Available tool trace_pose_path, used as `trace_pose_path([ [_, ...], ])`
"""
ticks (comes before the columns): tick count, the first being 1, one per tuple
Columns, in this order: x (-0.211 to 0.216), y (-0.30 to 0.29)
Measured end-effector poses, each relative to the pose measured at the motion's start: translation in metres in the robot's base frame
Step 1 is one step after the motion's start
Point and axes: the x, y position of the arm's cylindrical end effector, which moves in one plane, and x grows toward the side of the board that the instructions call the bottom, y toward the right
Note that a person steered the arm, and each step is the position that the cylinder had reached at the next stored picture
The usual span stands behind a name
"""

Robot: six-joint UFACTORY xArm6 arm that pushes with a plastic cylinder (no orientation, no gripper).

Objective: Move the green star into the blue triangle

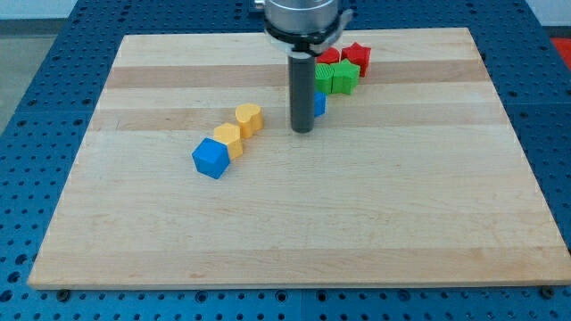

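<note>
Two green blocks sit side by side near the view's top. The right one (pixel 347 77) looks like the green star; the left one (pixel 324 75) looks like a cylinder. A blue block (pixel 320 105), mostly hidden behind my rod, lies just below the left green block; its shape cannot be made out. My tip (pixel 303 130) rests on the board just left of and below this blue block, close to it or touching it. The green star is up and to the right of my tip.
Two red blocks (pixel 330 57) (pixel 357 56) sit just above the green ones. Two yellow blocks (pixel 249 117) (pixel 229 138) and a blue cube (pixel 211 158) form a diagonal row left of my tip. The wooden board (pixel 294 241) lies on a blue perforated table.
</note>
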Motion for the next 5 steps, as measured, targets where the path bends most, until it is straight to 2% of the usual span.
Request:
trace_pose_path([
  [2,-0.004,0.079],
  [5,-0.084,0.116],
])
